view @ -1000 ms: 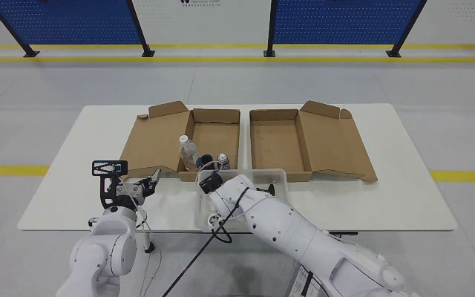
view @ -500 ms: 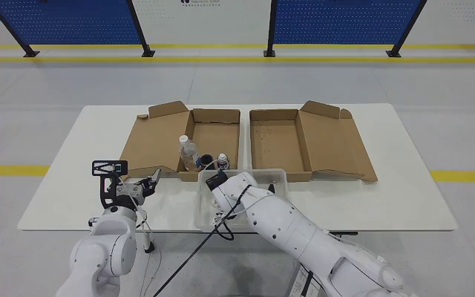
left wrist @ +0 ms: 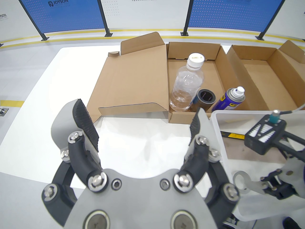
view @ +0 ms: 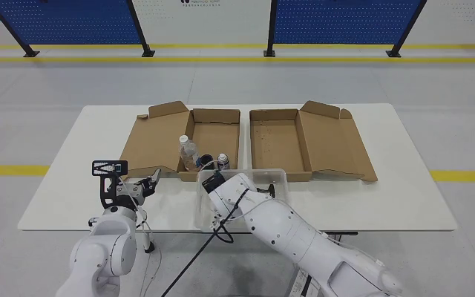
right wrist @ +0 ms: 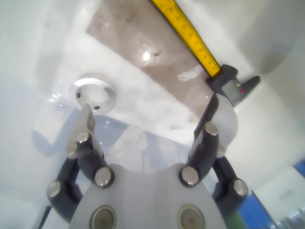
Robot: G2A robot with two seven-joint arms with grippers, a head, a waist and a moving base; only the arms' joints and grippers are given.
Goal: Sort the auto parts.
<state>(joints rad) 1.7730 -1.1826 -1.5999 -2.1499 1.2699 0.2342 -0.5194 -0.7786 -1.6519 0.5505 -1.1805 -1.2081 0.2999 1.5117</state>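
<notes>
A clear plastic bin (view: pixel 278 173) stands at the table's front centre. My right gripper (right wrist: pixel 150 102) is open inside it, low over the bin floor. One of its fingertips (right wrist: pixel 86 110) is at the edge of a silver metal ring (right wrist: pixel 95 94). A yellow and black caliper (right wrist: pixel 190 32) lies just beyond the other finger. My left gripper (left wrist: pixel 138 107) is open and holds nothing. It hangs over bare table to the left of the bin (left wrist: pixel 215 120). The left cardboard box (view: pixel 215 130) holds a clear bottle (view: pixel 188 151), a black cylinder (left wrist: pixel 205 97) and a blue spray can (left wrist: pixel 230 98).
A second open cardboard box (view: pixel 276 145) sits right of the first with nothing inside. Both boxes have their flaps spread flat on the white table (view: pixel 415 193). A black cable (view: pixel 194 256) hangs off the front edge under my right arm.
My right arm has shifted slightly inside the bin. The left arm has not moved.
</notes>
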